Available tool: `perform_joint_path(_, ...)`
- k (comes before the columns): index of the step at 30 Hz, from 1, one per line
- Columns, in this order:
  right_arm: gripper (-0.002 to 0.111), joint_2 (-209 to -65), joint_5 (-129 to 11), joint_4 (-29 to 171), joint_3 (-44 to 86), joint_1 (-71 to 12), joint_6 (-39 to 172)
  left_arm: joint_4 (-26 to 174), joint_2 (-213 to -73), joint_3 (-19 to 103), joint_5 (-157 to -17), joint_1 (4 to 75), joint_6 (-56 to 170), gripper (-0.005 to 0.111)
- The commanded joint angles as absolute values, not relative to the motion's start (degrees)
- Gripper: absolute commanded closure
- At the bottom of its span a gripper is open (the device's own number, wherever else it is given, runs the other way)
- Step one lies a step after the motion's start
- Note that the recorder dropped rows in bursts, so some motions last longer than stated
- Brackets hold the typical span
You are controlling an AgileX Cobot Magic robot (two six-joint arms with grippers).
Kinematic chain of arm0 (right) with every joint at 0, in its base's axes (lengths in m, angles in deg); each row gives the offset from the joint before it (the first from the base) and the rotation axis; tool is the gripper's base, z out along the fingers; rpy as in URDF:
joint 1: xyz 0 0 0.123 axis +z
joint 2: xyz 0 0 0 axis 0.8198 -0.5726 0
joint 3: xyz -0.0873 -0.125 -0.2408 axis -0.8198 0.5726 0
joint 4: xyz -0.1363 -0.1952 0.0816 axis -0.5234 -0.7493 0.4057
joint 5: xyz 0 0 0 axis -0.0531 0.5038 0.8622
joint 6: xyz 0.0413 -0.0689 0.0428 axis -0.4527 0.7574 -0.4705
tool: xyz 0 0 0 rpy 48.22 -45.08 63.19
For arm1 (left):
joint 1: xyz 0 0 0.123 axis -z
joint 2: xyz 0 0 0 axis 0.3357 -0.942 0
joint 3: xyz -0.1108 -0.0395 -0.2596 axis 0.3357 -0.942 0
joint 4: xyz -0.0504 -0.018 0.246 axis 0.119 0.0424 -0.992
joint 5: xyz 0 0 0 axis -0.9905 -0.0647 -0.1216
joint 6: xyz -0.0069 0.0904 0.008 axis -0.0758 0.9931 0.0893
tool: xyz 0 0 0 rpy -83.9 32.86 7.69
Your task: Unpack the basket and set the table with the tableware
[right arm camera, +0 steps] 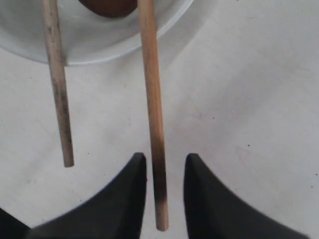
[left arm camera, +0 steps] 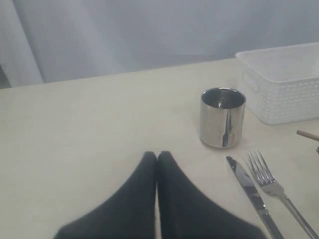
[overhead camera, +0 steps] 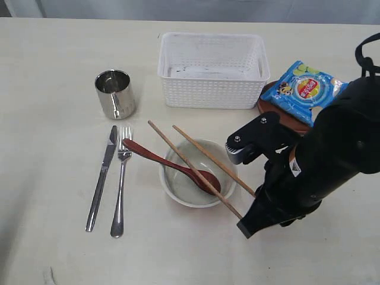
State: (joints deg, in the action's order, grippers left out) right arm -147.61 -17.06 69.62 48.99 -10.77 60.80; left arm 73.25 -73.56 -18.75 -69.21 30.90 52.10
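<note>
The off-white bowl [overhead camera: 178, 193] sits at mid-table with the reddish-brown spoon [overhead camera: 166, 161] resting in it. Two wooden chopsticks [overhead camera: 193, 169] [overhead camera: 209, 155] lie slanted across its rim. My right gripper [right arm camera: 164, 162] is open, low over the table, straddling the near end of one chopstick [right arm camera: 154, 114]. One finger is close to the chopstick and a gap shows at the other. The second chopstick [right arm camera: 59, 84] lies outside the jaws. Left of the bowl lie the steel knife [overhead camera: 102, 178] and fork [overhead camera: 120, 184], with the cup [overhead camera: 114, 94] behind them. My left gripper [left arm camera: 157, 157] is shut and holds nothing.
The white lattice basket [overhead camera: 208, 92] stands behind the bowl and looks empty. To its right, a blue chips bag [overhead camera: 306, 89] lies on the brown round plate [overhead camera: 284, 116]. The right arm's black body [overhead camera: 320, 160] covers the table's right front.
</note>
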Motion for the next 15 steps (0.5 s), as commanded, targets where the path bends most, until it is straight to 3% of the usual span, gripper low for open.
perform_joint_path(1,0.108,-147.7,-17.3,69.5,48.3,-10.8,62.8,73.0,-73.4,-18.8,-69.7,30.9,51.9,0.107)
perform_joint_path(9,0.109,-147.7,-17.6,70.6,47.4,-10.6,64.0,73.4,-73.4,-18.8,-69.7,30.9,51.9,0.107)
perform_joint_path(15,0.109,-147.7,-17.8,70.3,47.1,-6.1,64.2,73.4,-73.4,-18.8,-69.7,30.9,51.9,0.107)
